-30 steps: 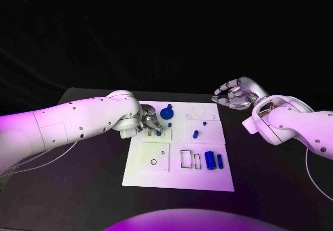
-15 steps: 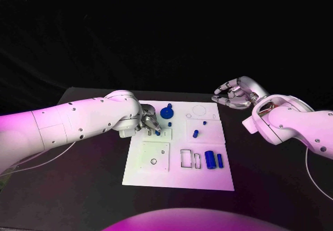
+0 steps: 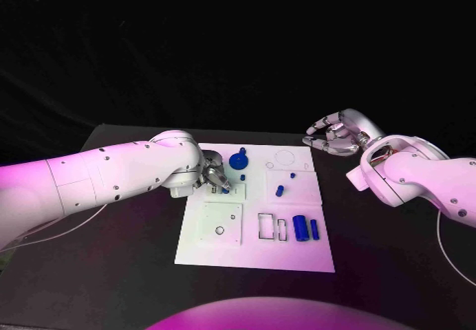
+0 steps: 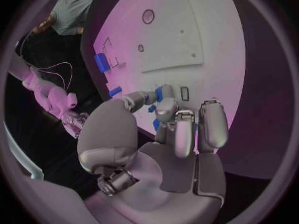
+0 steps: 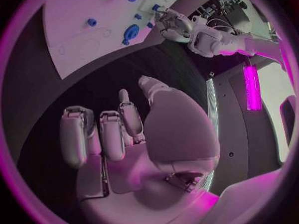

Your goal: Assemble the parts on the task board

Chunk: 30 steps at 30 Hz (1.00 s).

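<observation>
Task board (image 3: 298,254): smooth matt white plate. Table (image 3: 119,289): matt black. Left hand (image 4: 168,129): satin silver metal; glossy blue plastic part (image 4: 164,92) at fingertips.

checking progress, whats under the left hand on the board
The left hand is down on the task board, its fingertips at a small blue part. The board beneath the palm is covered.

The surface (image 3: 119,275) is black and matte, its far edge (image 3: 129,128) running straight across beneath a backdrop (image 3: 238,62) that is wholly dark — no wall, window or furniture can be made out in it. Coloured light, pink to violet, falls over the surface. Beyond the surface's edge, the right wrist view shows a grey floor (image 5: 239,129) and a bright pink strip of light (image 5: 252,87) — upright, glowing, near a pale panel (image 5: 274,109).
</observation>
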Motion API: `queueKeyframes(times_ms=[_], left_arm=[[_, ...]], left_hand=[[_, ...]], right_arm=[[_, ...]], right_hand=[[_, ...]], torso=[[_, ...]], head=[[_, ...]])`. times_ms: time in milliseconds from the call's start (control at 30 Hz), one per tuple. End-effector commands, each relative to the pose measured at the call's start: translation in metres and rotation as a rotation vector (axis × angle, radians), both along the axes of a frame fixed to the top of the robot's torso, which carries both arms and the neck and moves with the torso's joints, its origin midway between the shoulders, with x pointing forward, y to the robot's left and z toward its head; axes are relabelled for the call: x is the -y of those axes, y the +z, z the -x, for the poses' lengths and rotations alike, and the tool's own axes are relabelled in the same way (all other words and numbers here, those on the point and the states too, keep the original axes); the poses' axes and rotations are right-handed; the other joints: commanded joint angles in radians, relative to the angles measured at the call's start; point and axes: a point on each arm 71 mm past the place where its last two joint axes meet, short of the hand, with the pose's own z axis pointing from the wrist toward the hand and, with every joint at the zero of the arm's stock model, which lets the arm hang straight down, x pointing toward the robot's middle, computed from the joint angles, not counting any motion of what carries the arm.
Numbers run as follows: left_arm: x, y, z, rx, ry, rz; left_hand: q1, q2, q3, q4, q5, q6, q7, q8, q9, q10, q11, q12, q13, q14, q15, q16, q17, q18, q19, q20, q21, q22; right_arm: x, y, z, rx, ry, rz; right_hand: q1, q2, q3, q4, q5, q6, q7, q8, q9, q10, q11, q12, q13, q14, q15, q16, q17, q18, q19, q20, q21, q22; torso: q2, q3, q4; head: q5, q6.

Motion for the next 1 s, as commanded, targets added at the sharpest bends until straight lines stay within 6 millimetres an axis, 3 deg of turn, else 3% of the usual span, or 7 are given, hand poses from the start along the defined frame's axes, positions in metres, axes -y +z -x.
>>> queueKeyframes(times_ms=[33,300,333,400,633,1000], left_arm=[[0.0,-0.0026,0.0019,-0.01,-0.019,-0.024],[0.0035,-0.0026,0.0023,-0.015,-0.016,-0.01],[0.0037,-0.0026,0.0018,-0.014,-0.013,-0.008],[0.0036,-0.0026,0.0011,-0.013,-0.009,-0.007],[0.0015,-0.0029,-0.0004,-0.013,0.0,-0.006],[-0.003,-0.0019,-0.0008,-0.004,0.014,0.003]], left_hand=[[0.04,0.032,0.057,-0.064,0.006,0.029,-0.039,-0.003,-0.001,0.014,-0.021,0.001,0.001,0.101,-0.005,0.006,0.25,-0.02,0.005,-0.002,0.0,0.002],[0.028,0.03,0.049,-0.052,0.0,0.034,-0.037,-0.005,-0.001,0.017,-0.02,-0.001,0.0,0.1,-0.004,0.004,0.245,-0.02,0.005,-0.002,0.0,0.002],[0.002,0.033,0.008,-0.02,-0.015,0.041,-0.039,-0.004,0.001,0.021,-0.02,0.0,0.002,0.1,-0.003,0.003,0.243,-0.02,0.006,-0.001,-0.002,0.001],[-0.002,0.033,-0.001,-0.014,-0.016,0.041,-0.04,-0.005,0.001,0.021,-0.02,-0.001,0.002,0.099,-0.003,0.003,0.242,-0.02,0.006,-0.001,-0.002,0.001],[-0.083,-0.004,-0.168,0.094,-0.024,0.05,-0.045,-0.014,0.001,0.022,-0.024,-0.002,0.009,0.099,-0.006,0.002,0.241,-0.02,0.007,-0.003,-0.007,-0.001],[-0.073,-0.024,-0.26,0.163,-0.033,0.056,-0.049,-0.023,0.001,0.024,-0.027,0.003,0.021,0.101,-0.009,0.005,0.247,-0.021,0.012,-0.007,-0.006,0.005]], right_arm=[[-0.001,0.0001,0.0004,0.007,0.012,0.005],[-0.001,0.0,0.0003,0.007,0.012,0.006],[-0.0011,0.0,0.0003,0.006,0.012,0.005],[-0.0011,0.0,0.0003,0.006,0.012,0.005],[-0.0003,0.0,0.0003,0.007,0.01,0.005],[0.0002,-0.0001,0.0001,0.007,0.009,0.005]], right_hand=[[-0.006,-0.003,-0.001,0.007,0.007,-0.006,-0.001,0.007,0.001,-0.001,-0.004,-0.002,0.0,0.065,-0.007,-0.004,0.09,0.011,0.008,-0.008,-0.005,0.162],[-0.008,-0.003,-0.001,0.009,0.007,-0.006,-0.001,0.007,0.001,-0.001,-0.004,-0.003,-0.001,0.065,-0.007,-0.005,0.089,0.011,0.007,-0.008,-0.006,0.161],[-0.008,-0.003,-0.001,0.009,0.007,-0.006,-0.001,0.007,0.001,-0.001,-0.004,-0.003,-0.001,0.065,-0.007,-0.005,0.089,0.011,0.007,-0.008,-0.006,0.161],[-0.009,-0.003,-0.001,0.01,0.007,-0.006,-0.001,0.007,0.001,-0.001,-0.004,-0.003,-0.001,0.065,-0.007,-0.005,0.089,0.011,0.007,-0.008,-0.007,0.161],[-0.012,-0.003,-0.002,0.012,0.007,-0.006,-0.002,0.008,0.001,-0.002,-0.004,-0.004,-0.003,0.065,-0.007,-0.005,0.088,0.012,0.007,-0.008,-0.008,0.16],[-0.014,-0.004,-0.003,0.014,0.007,-0.007,-0.002,0.008,0.001,-0.002,-0.004,-0.005,-0.003,0.065,-0.007,-0.006,0.087,0.012,0.006,-0.008,-0.008,0.16]], torso=[[0.0,-0.0003,-0.0001],[0.0,0.0002,-0.0006],[0.0,0.0008,-0.0003],[0.0,0.0008,-0.0004],[0.0,0.0004,-0.0008],[0.0,-0.0003,-0.0004]], head=[[0.0,0.0],[-0.001,0.002],[0.0,0.003],[0.0,0.004],[-0.002,0.003],[-0.004,0.005]])
